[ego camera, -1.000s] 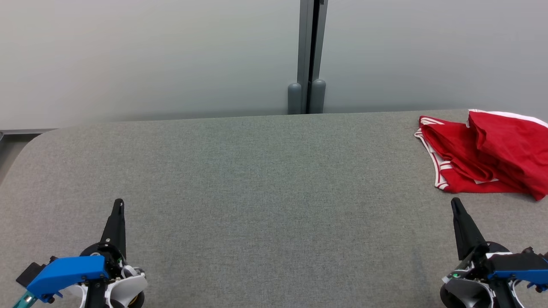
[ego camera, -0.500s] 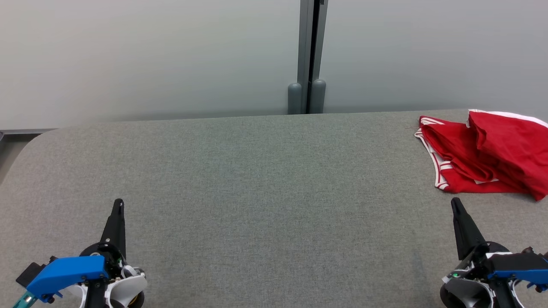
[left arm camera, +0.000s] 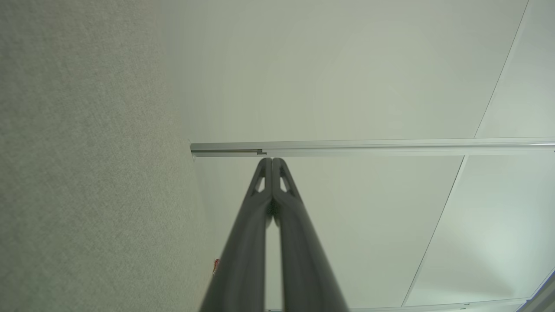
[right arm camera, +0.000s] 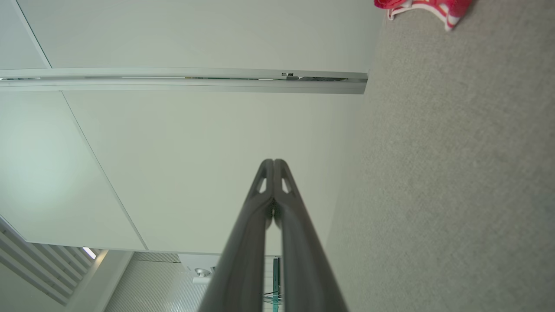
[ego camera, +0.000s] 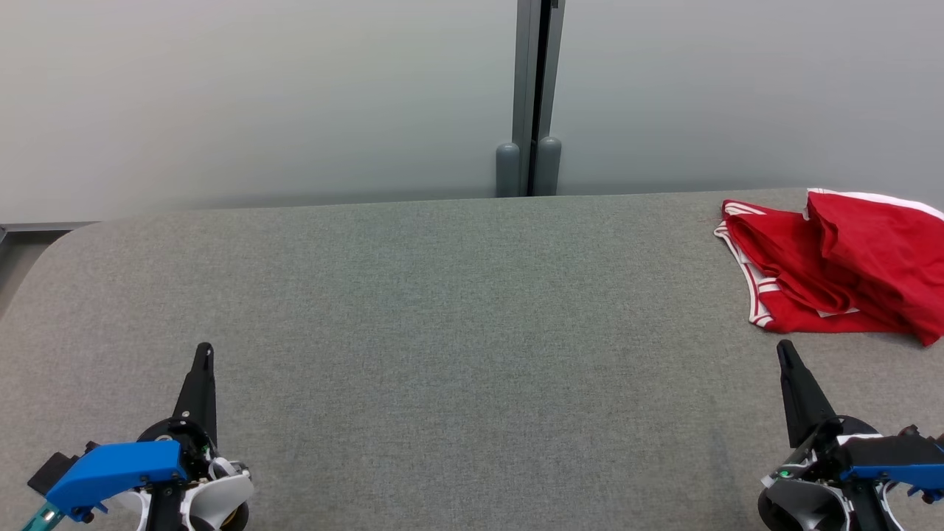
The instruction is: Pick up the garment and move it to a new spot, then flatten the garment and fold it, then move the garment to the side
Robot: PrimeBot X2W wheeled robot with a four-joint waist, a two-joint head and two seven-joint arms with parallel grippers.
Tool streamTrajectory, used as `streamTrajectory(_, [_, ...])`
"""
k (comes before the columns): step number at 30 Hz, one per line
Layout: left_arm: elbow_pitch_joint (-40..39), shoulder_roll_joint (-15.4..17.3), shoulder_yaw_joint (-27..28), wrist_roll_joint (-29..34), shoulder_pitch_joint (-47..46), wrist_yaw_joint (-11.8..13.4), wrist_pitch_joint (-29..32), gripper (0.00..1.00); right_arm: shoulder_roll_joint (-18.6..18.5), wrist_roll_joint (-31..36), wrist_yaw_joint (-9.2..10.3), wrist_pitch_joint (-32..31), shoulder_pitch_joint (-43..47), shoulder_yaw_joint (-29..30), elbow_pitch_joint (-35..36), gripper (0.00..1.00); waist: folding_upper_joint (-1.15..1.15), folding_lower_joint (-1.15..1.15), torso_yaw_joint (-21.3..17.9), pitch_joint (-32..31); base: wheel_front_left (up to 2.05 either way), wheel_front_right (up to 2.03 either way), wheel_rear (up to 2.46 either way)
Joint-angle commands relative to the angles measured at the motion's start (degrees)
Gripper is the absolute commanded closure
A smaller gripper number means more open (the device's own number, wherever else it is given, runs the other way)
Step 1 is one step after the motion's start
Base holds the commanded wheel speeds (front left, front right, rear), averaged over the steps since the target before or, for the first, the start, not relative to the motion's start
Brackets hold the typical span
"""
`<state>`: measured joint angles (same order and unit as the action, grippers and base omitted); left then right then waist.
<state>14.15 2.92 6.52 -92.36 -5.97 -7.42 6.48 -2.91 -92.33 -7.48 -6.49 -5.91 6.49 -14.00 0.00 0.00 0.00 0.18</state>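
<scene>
Grey woven fabric covers the table [ego camera: 472, 310], which runs the width of the head view in front of pale wall panels. At the lower left, the left gripper [ego camera: 203, 351] hangs well above the cloth, its two dark fingers pressed together on nothing and pointing toward the wall; its wrist view shows the tips [left arm camera: 272, 162] meeting. Behind the table's middle, a grey metal post [ego camera: 536, 96] joins the panels. At the far right, near the back edge, the red garment [ego camera: 833, 265] lies crumpled and partly doubled over itself, cut off by the frame. Its long axis runs roughly side to side along that edge, and a white-striped hem [ego camera: 751, 284] at its left end faces the table's middle. Near its front edge but not touching it, the right gripper [ego camera: 784, 349] is likewise clenched empty, fingers pointing toward the wall.
</scene>
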Motion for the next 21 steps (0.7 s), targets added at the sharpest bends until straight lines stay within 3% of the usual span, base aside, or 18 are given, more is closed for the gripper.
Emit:
streamTrajectory(1, [0.02,-0.13,0.11,-0.10,-0.65,-0.29,0.19,1.00,0.06,-0.16,-0.02,-0.19,-0.63,0.16,-0.09,1.00,0.00,0.00,0.00,0.00,0.00,0.00,0.00])
streamTrajectory(21, [0.01,-0.15,0.13,-0.08,-0.65,-0.28,0.21,1.00,0.05,-0.17,-0.02,-0.18,-0.63,0.15,-0.09,1.00,0.00,0.00,0.00,0.00,0.00,0.00,0.00])
